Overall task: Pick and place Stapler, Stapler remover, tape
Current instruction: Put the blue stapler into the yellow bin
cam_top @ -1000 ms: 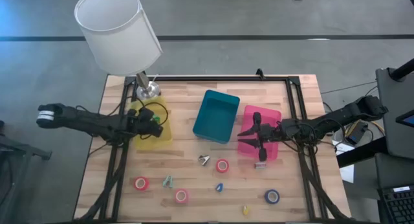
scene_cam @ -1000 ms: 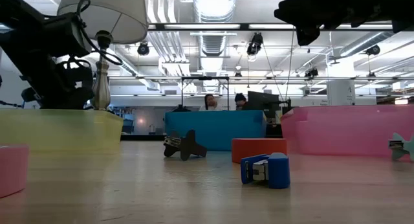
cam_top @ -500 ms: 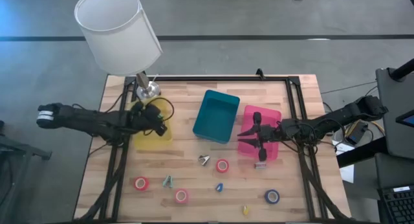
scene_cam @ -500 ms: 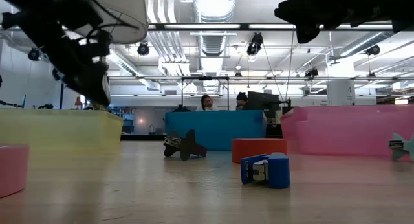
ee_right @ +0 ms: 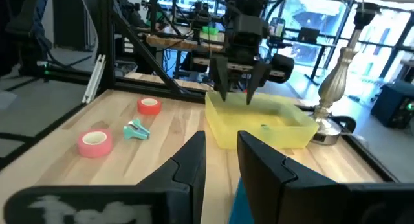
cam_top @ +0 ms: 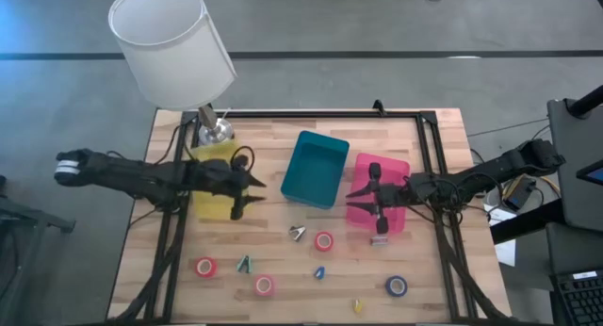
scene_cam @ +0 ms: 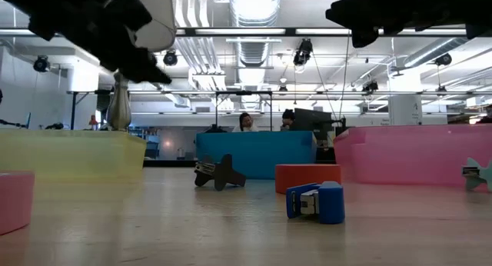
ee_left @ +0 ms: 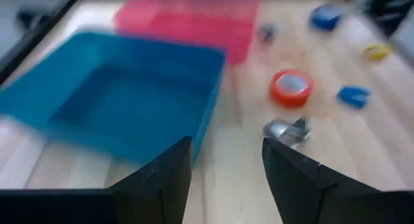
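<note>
The left gripper [cam_top: 247, 189] hangs with its fingers spread and empty just past the right edge of the yellow bin [cam_top: 215, 156], pointing toward the loose items on the near half of the table [cam_top: 283, 298]. The closest candidate looks like the small metal stapler remover [cam_top: 298, 234], lying just near of the teal bin [cam_top: 316, 168], with a red tape roll [cam_top: 324, 240] just to its right. To do this pick well, the gripper should probably line its open fingers across the remover's narrow body, come straight down and close only once both fingers flank it, so it does not skid toward the tape. Further rolls sit along the near edge: a red roll [cam_top: 205, 267] at left, another red roll [cam_top: 265, 285] nearer the middle, and a blue roll [cam_top: 397, 286] at right. The right gripper [cam_top: 377, 211] waits above the pink bin [cam_top: 396, 166], fingers a little apart with nothing seen between them. Keeping the approach steep avoids clipping the teal bin's wall.
</note>
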`<state>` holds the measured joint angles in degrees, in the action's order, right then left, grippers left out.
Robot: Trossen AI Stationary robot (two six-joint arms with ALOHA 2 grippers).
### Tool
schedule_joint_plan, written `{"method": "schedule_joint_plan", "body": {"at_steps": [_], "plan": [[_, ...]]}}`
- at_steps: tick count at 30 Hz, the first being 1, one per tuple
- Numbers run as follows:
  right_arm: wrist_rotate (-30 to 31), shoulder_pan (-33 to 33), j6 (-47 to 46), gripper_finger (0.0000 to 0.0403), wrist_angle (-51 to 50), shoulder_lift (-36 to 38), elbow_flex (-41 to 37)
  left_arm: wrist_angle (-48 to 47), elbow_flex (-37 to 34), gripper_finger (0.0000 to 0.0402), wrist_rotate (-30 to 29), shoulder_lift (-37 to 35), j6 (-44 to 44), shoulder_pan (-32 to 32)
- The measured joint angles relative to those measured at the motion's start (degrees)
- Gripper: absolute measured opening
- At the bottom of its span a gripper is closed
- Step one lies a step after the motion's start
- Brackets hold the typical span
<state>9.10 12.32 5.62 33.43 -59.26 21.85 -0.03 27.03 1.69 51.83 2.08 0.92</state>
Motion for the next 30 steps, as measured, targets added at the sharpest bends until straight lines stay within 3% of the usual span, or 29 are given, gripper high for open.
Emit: {"method": "schedule_joint_plan", "body": {"at_steps": [6, 16, 22, 25, 30], "plan": [[0.05, -0.15, 1.61, 0.0088, 4.37, 0.01, 0.0, 9.19, -1.14, 0.019, 1.36, 2.27, 8.67, -0.39], [-0.6, -0.2, -3.15, 0.0134, 8.31, -1.06, 0.85, 14.14, -1.18, 0.019, 1.42, 8.89, 9.74, -0.39], [-9.07, -0.17, -3.76, 0.0156, 7.06, -9.69, 5.78, 19.05, -1.18, 0.019, 1.44, 12.53, 9.82, -0.39], [-16.06, -0.18, -5.34, 0.0158, 6.37, -16.46, 9.85, 20.02, -1.18, 0.019, 1.43, 13.55, 10.09, -0.39], [-24.5, 1.21, -11.29, 0.0156, -2.42, -26.44, 18.58, 19.77, -1.18, 0.019, 1.45, 14.25, 10.11, -0.36]]}}
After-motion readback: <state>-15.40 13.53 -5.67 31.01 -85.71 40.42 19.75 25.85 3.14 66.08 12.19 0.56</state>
